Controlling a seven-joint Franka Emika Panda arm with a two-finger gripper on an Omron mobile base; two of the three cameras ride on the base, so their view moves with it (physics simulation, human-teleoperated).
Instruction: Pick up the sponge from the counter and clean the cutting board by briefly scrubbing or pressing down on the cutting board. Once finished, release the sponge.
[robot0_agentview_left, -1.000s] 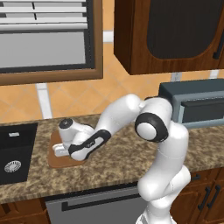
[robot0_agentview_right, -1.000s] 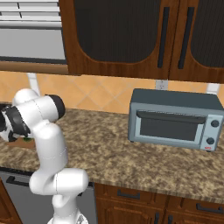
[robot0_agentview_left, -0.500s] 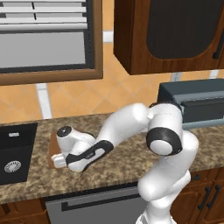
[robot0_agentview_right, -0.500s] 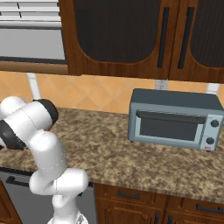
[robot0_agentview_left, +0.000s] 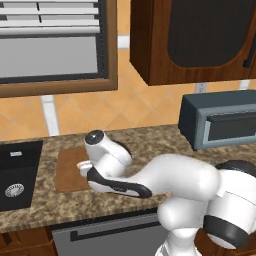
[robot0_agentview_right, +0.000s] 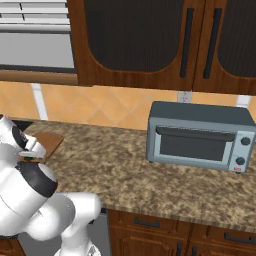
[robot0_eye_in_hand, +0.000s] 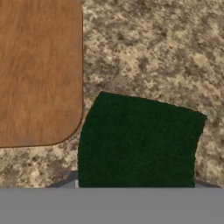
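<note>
Hand view: the dark green sponge (robot0_eye_in_hand: 138, 142) lies against the speckled tabletop (robot0_eye_in_hand: 157, 48), just beside a rounded corner of the brown cutting board (robot0_eye_in_hand: 39, 70) and clear of its edge. The pincer is clenched on the sponge, its tips hidden behind it. Left base view: the pincer (robot0_agentview_left: 84, 166) is low over the cutting board's (robot0_agentview_left: 67, 167) right edge, about midway between the tabletop's front and back edges, right of the black sink (robot0_agentview_left: 17, 172). A toaster oven (robot0_agentview_right: 200, 135) stands well apart.

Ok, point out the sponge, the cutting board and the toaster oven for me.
sponge (robot0_eye_in_hand: 138, 142), hand view, middle of its dark green top.
cutting board (robot0_eye_in_hand: 39, 70), hand view, bare wood face.
toaster oven (robot0_agentview_right: 197, 145), right base view, its glass door.
</note>
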